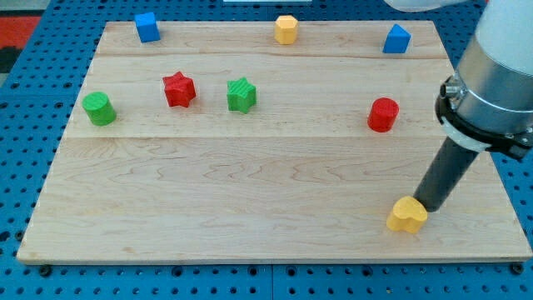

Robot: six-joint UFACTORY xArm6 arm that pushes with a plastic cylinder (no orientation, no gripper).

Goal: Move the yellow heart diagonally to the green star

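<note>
1. Step in hand, as judged: contact made, push about to run. Tip down on the board, touching the yellow heart on its upper right side, at the view's bottom right.
2. No hand or jaws on this arm, only a plain dark rod; nothing to open, close or grip with.
3. Yellow heart close to the board's bottom edge, well apart from every other block.
4. Green star far off toward the view's upper left, just right of the red star.
5. Next move, as judged: a long diagonal shove up and to the view's left. Tip now on the wrong side for that; better placed at the heart's lower right first, so the push points at the green star.
6. Path between heart and star bare wood; red cylinder off to the right of that line, probably no obstacle.
7. Elsewhere: green cylinder at the left, blue block, yellow block and second blue block along the top edge.
8. Containers: none visible, nothing held in anything.
</note>
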